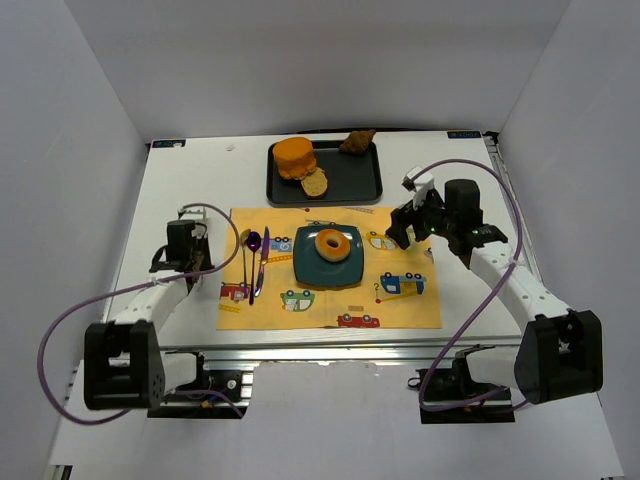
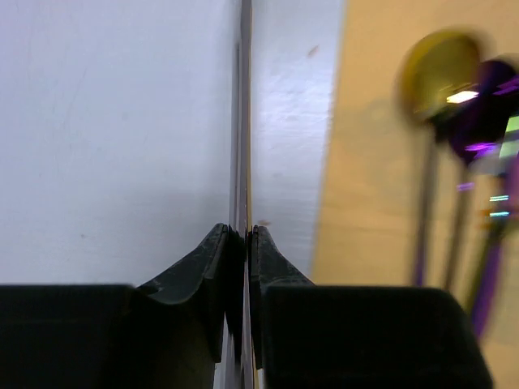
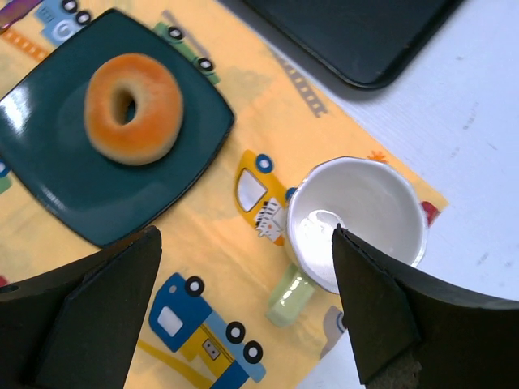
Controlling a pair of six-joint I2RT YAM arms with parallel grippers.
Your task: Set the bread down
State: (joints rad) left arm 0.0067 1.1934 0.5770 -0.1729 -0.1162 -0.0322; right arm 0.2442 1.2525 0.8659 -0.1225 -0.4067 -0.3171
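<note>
Sitting flat at the middle of the dark square plate [image 1: 303, 272], the bread [image 3: 134, 108] has its centre hole facing up and plate rim showing on every side, so by my judgement the placing itself is as good as done. What remains is to leave it undisturbed. The plate lies on the yellow placemat [image 1: 330, 312] with its car pattern, and just beside it, on the mat's far right corner, stands a white mug [image 3: 357, 219] with a pale green handle. The right gripper [image 3: 243, 279] hangs over that mug with its jaws spread wide and nothing between them. Any move away should therefore go straight up first, and only then back toward the arm's own side, so that neither finger clips the mug's rim or drags across the plate. On the other side of the mat, the left gripper [image 2: 246, 243] has its fingers pressed together on a thin strip [image 2: 245, 97] seen edge-on; what that strip is, I cannot tell. It sits well apart from the bread, next to the spoons [image 2: 442, 73], and should stay low and out of the way.
</note>
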